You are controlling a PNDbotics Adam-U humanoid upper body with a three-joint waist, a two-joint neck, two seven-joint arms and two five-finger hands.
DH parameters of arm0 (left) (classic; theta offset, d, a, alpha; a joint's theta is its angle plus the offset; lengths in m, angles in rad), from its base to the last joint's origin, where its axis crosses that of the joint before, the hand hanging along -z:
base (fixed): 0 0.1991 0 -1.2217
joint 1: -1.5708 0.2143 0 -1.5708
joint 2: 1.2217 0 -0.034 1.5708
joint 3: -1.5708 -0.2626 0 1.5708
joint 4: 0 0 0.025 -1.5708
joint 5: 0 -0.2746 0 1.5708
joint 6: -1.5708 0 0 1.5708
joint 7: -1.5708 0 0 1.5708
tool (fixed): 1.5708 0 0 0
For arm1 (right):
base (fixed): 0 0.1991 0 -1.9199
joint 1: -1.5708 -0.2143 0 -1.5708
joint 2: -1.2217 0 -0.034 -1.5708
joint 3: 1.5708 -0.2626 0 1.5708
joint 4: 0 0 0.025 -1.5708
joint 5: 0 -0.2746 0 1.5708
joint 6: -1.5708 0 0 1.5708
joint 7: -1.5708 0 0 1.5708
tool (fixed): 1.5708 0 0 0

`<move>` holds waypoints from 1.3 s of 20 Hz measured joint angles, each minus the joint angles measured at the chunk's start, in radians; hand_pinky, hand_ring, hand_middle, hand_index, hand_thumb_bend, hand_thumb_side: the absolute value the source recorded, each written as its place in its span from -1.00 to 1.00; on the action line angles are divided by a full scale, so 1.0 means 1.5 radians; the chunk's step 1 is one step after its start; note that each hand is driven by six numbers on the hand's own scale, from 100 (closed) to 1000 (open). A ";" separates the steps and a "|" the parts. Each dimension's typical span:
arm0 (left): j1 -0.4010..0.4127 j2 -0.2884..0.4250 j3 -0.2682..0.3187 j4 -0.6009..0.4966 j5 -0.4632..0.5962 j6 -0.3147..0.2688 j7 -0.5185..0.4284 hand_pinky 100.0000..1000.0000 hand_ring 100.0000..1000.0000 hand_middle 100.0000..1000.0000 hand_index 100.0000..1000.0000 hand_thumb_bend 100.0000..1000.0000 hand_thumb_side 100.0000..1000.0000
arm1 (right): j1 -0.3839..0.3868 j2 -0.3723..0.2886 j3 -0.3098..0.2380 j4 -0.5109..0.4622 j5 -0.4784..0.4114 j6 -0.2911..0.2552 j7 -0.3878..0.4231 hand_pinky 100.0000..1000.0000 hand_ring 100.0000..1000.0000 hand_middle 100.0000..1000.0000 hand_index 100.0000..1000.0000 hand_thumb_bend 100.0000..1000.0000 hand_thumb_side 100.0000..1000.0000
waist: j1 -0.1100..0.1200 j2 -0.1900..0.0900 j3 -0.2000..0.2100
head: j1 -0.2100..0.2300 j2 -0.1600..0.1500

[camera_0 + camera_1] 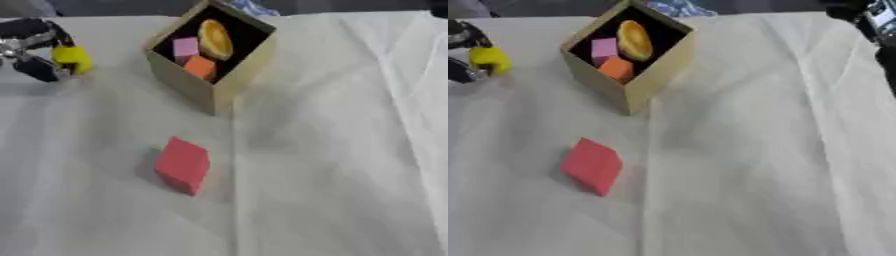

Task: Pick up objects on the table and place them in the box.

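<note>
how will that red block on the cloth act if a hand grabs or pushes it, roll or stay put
The red block has flat faces and straight edges, so it should slide or tip over an edge, not roll. It looks matte and foam-like, so probably light and easy to hold. It lies on a white cloth, which may bunch under a push.

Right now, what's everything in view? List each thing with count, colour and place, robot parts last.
box: one, tan cardboard, upper centre of the table, open.
pink block: one, pink, inside the box.
orange block: one, orange, inside the box, beside the pink one.
oval object: one, yellow-orange, inside the box.
red block: one, red, on the cloth nearer than the box.
tablecloth: one, white, covering the table.
yellow object: one, yellow, in the left hand.
left hand: black and silver, upper left, curled round the yellow object.
right hand: black, upper right corner, fingers unclear.
</note>
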 measured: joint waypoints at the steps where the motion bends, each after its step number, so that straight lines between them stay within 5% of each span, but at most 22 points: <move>1: -0.006 -0.005 -0.002 -0.015 0.013 -0.005 0.001 0.48 0.24 0.14 0.29 -1.00 -0.83 | 0.000 0.000 0.000 0.000 0.000 0.000 0.000 0.75 0.69 0.30 0.66 -1.00 0.36 | 0.000 -0.003 0.000 | -0.001 0.000; 8: -0.049 -0.061 -0.059 -0.126 0.142 -0.042 -0.043 0.49 0.22 0.13 0.29 -1.00 -0.78 | -0.001 0.000 0.001 0.000 0.000 0.000 0.006 0.75 0.69 0.30 0.66 -1.00 0.37 | 0.000 -0.009 -0.003 | -0.001 0.006; 14: -0.063 -0.108 -0.089 -0.170 0.190 -0.032 -0.080 0.49 0.23 0.14 0.32 -1.00 -0.75 | -0.002 0.000 0.003 0.000 0.000 0.001 0.007 0.75 0.69 0.30 0.66 -1.00 0.37 | 0.003 -0.011 -0.010 | 0.002 0.006; 20: -0.063 -0.126 -0.093 -0.145 0.148 -0.020 -0.085 0.66 0.57 0.57 0.81 -0.25 0.07 | -0.002 0.002 0.004 0.000 0.000 0.001 0.008 0.75 0.69 0.30 0.66 -1.00 0.37 | 0.004 -0.011 -0.012 | 0.004 0.006; 26: -0.059 -0.135 -0.089 -0.121 0.089 -0.027 -0.076 0.67 0.58 0.58 0.84 -0.09 0.06 | -0.004 0.005 0.004 0.000 0.000 0.001 0.008 0.75 0.69 0.30 0.66 -1.00 0.37 | 0.001 -0.011 -0.011 | 0.005 0.006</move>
